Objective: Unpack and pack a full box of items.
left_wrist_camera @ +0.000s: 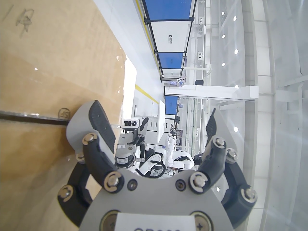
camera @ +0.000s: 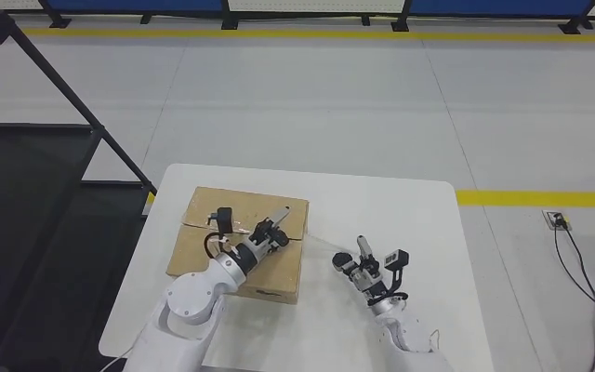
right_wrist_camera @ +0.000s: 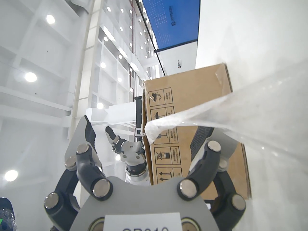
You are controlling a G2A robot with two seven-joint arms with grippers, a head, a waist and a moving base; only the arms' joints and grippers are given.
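A brown cardboard box (camera: 198, 232) lies on the left half of the white table (camera: 372, 200). My left gripper (camera: 272, 230) is over the box top, open; in the left wrist view one fingertip (left_wrist_camera: 99, 118) rests by the dark seam (left_wrist_camera: 28, 117) between the flaps of the box (left_wrist_camera: 48, 49). My right gripper (camera: 353, 253) is to the right of the box, low over the table, open (right_wrist_camera: 144, 131). A strip of clear tape (right_wrist_camera: 240, 111) crosses in front of it, running from the box (right_wrist_camera: 187, 90) past one finger (right_wrist_camera: 201, 138). Contents of the box are hidden.
Bare tabletop lies behind and right of the box. A dark metal frame (camera: 65, 102) stands off the table's left side. A yellow floor line (camera: 521, 197) runs beyond the right edge.
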